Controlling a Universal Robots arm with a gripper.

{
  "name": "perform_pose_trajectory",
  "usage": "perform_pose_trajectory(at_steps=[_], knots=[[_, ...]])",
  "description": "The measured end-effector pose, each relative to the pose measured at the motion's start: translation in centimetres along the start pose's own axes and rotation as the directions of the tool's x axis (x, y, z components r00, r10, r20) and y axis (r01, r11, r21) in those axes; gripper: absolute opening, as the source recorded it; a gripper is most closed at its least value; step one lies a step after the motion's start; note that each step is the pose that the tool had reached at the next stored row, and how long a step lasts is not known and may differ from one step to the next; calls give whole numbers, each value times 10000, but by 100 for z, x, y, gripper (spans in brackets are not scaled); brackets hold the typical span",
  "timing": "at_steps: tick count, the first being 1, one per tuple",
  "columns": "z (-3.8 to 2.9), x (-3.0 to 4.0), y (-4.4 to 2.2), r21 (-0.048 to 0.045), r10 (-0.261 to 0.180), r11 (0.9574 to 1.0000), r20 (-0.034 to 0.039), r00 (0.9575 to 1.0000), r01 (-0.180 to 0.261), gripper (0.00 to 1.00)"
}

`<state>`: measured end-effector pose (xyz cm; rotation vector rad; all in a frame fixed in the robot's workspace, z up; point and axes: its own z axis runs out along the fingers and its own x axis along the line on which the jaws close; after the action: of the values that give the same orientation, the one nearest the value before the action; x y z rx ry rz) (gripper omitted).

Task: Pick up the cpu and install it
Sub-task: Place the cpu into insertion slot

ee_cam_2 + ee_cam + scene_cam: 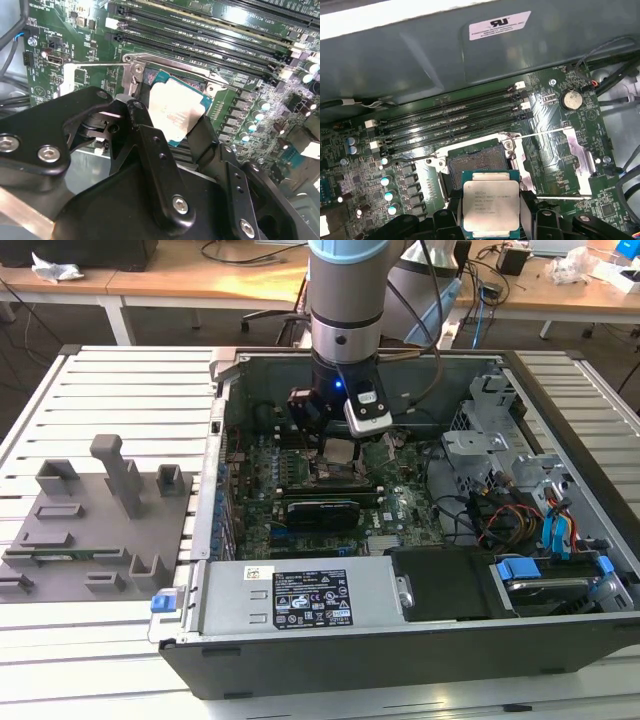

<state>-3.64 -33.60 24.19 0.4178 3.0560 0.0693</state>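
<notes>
In the hand (491, 209), clamped between two black fingers (451, 220) on opposite edges: the chip (491, 206), silvery top up, low centre in the first wrist view.

In the exterior view, on a slatted worktop (120, 380): an open computer case (420, 665) filling the middle and right of the frame, with the arm (345, 290) reaching down into its upper middle. At lower left, right beside the case, a grey fixture plate (100, 520).

Inside the case, a green board (555, 120). Across the upper half of the first wrist view, long black memory slots (450, 120). Just below those, centre frame, the socket (475, 162), its contact field exposed and its metal cover frame (572, 155) swung open to the right.

Chip held right at the socket, overlapping its near rim in that view and hanging over the opening at a slant in the second wrist view. No telling whether touching or clear.

Judged as pickup done and seating in hand but not finished. Calls for:
- squaring the chip's edges to the socket walls
- matching the corner marks
- keeping it level
- coming down without sliding across the contacts
- letting go only once flat
</notes>
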Motion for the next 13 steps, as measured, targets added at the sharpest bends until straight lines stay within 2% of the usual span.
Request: perform_pose_trajectory(at_steps=[6, 13], knots=[[0, 0, 0, 19, 380, 9993, 20, 9993, -380, 55], [0, 0, 0, 43, 910, 9958, 49, 9958, -910, 55]])
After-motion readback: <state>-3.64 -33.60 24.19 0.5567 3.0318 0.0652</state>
